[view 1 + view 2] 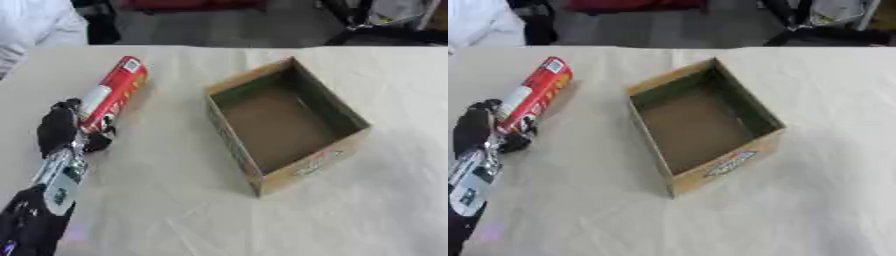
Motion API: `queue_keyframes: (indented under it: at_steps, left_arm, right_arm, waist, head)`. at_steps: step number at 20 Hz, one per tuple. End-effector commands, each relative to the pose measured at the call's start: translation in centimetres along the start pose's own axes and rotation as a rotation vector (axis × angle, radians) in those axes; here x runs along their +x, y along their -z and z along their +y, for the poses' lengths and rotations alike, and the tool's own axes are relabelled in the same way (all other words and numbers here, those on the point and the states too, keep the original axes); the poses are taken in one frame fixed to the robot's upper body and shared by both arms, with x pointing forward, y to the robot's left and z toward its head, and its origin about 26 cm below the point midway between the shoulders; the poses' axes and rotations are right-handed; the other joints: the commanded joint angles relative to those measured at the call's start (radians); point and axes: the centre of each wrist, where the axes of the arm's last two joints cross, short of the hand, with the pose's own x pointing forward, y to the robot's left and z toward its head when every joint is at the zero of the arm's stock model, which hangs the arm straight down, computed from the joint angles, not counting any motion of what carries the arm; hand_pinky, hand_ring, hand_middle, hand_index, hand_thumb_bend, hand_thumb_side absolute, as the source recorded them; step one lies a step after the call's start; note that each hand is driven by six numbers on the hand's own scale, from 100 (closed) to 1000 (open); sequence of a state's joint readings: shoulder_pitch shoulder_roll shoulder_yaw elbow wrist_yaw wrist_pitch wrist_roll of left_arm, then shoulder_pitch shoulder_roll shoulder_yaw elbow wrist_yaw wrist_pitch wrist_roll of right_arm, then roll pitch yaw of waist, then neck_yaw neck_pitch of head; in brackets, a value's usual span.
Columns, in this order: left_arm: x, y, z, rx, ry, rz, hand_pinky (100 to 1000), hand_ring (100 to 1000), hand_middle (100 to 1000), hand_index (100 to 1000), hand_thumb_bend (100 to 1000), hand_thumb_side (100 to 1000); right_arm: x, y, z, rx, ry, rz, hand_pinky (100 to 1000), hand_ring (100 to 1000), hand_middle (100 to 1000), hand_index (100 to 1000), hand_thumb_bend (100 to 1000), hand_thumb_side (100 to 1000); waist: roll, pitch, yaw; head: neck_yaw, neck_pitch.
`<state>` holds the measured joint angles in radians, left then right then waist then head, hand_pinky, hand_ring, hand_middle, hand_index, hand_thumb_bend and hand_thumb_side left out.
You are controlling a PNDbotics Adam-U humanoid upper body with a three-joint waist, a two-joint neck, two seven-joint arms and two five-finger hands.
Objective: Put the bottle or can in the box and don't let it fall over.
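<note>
Left robot hand (59, 131), black, fingers curled round the lower end of a tall red cylindrical can (112, 93) w/ white label, can tilted over the cloth-covered counter (157, 210). Open brown cardboard box (284, 125) well apart to the right, nothing inside. Right robot hand not visible.

A counter (262, 220) covered with a pale cream cloth fills most of the view, its surface faintly creased. Beyond its far edge lies a grey floor (219, 27). At the top left corner, something white and soft, perhaps cloth (31, 25), overlaps the counter's edge. Beside it stands a dark shape (96, 22) that cannot be made out. A dark red object (192, 5) sits along the top edge. At the top right are black, angled shapes (385, 32) and something pale (394, 10) above them.
</note>
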<state>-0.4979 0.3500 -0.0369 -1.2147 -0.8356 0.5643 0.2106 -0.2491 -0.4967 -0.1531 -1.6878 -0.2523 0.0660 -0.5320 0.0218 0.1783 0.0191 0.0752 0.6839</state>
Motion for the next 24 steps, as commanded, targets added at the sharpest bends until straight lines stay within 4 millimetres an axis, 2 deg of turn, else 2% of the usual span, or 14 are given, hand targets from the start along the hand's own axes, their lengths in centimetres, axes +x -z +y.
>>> queue_keyframes:
  at_steps: [1, 3, 10, 16, 24]
  left_arm:
    - [-0.6, -0.2, -1.1, -0.049, 0.01, 0.024, 518, 608, 605, 743, 336, 100]
    - [-0.6, -0.2, -1.0, -0.041, 0.002, 0.023, 520, 610, 588, 729, 325, 100]
    - [-0.1, -0.1, 0.0, 0.055, -0.071, 0.026, 465, 522, 480, 634, 105, 100]
    - [0.6, -0.3, 1.1, 0.142, -0.16, -0.001, 443, 497, 462, 612, 100, 100]
    - [2.3, -0.9, 4.0, 0.248, -0.266, -0.064, 438, 496, 460, 606, 100, 104]
  right_arm:
    - [1.1, 0.4, -0.1, -0.001, 0.01, -0.038, 881, 833, 812, 867, 122, 767]
    - [1.1, 0.4, -0.1, -0.002, 0.012, -0.037, 881, 833, 812, 867, 118, 772]
    - [1.1, 0.4, -0.1, -0.005, 0.015, -0.036, 881, 832, 810, 866, 120, 770]
    - [1.1, 0.3, -0.1, -0.006, 0.014, -0.035, 881, 832, 810, 867, 119, 772]
    - [1.5, 0.4, -0.1, -0.006, 0.019, -0.047, 881, 832, 810, 867, 118, 769]
  waist:
    - [-0.009, -0.009, -0.004]
    - [-0.01, -0.01, -0.004]
    - [-0.009, -0.012, -0.004]
    - [-0.008, -0.012, -0.005]
    - [-0.008, -0.013, -0.004]
  head:
    - [-0.003, -0.004]
    - [-0.004, -0.005]
    - [-0.008, -0.005]
    - [-0.022, 0.0]
    - [-0.043, 0.021]
